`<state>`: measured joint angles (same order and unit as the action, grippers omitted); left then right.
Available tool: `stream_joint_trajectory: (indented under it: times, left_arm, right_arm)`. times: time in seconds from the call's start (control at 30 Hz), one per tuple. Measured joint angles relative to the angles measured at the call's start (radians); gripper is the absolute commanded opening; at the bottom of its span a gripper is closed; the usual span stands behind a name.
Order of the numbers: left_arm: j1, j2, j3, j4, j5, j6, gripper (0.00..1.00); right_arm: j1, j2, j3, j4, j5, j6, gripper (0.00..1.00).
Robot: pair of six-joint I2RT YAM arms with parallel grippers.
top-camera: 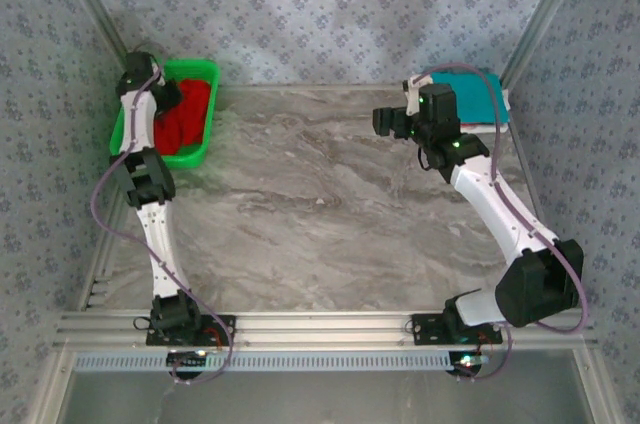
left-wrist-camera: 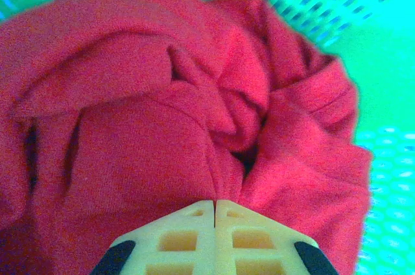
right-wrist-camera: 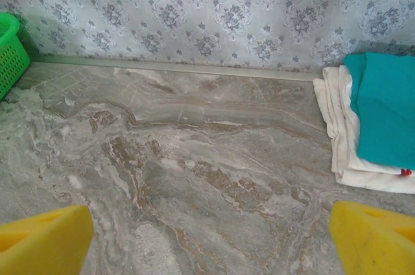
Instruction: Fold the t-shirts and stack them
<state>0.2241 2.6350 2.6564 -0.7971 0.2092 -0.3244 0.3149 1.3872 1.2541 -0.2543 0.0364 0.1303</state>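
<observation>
Left tool (left-wrist-camera: pixel 214 203) closed, tips pressed against the crumpled red shirt (left-wrist-camera: pixel 155 119), shirt heaped in the green basket (left-wrist-camera: pixel 366 48) at the counter's (top-camera: pixel 330 214) far left corner, right tool (right-wrist-camera: pixel 211 239) wide open over the counter, teal shirt (right-wrist-camera: pixel 386 106) folded atop whitish shirt (right-wrist-camera: pixel 337 129) far right.

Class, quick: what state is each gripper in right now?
Left gripper: closed, pinching the red t-shirt.
Right gripper: open, holding nothing.

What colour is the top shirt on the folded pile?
Teal cloth shirt, clearest in right wrist view.
</observation>
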Motion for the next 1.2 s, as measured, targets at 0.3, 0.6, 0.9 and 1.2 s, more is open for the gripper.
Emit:
stream_joint_trajectory:
  times: [0.3, 0.6, 0.9, 1.2]
  left_arm:
    - [-0.029, -0.350, 0.005, -0.008, -0.018, -0.018, 0.00]
    - [-0.179, -0.616, 0.143, 0.187, 0.039, -0.079, 0.00]
    - [-0.454, -0.756, 0.178, 0.338, 0.072, -0.103, 0.00]
    - [-0.678, -0.888, 0.052, 0.287, 0.018, 0.012, 0.38]
  right_arm:
    - [0.000, -0.001, 0.000, 0.046, 0.000, 0.000, 0.96]
    - [-0.003, -0.002, 0.000, 0.073, 0.000, 0.000, 0.96]
    - [-0.018, -0.016, -0.015, 0.104, 0.001, 0.000, 0.96]
    - [-0.079, -0.129, -0.126, 0.134, 0.051, 0.053, 0.97]
